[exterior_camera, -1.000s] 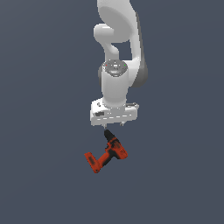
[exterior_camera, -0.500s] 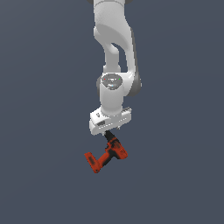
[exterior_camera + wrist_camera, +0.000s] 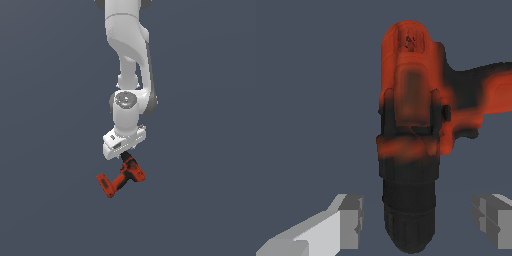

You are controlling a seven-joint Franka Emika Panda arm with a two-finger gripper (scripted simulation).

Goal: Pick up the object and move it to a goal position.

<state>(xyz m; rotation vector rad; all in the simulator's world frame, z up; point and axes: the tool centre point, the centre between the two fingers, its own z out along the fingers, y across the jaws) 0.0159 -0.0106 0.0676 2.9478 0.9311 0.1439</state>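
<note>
The object, a red-orange drill (image 3: 122,177) with a black chuck, lies on its side on the dark grey floor; its battery base points to the exterior view's left. My gripper (image 3: 125,155) hangs straight down right over the chuck end, very close to it. In the wrist view the drill (image 3: 411,115) fills the middle, and my gripper (image 3: 418,220) is open. Its two grey fingers (image 3: 351,220) stand apart on either side of the black chuck without touching it.
A plain dark grey floor (image 3: 45,200) surrounds the drill. The white arm (image 3: 127,60) rises above the gripper. No goal marker shows.
The arm has come down, so the gripper is now just above the drill's chuck end, and the wrist has turned a little. The drill has stayed in place.
</note>
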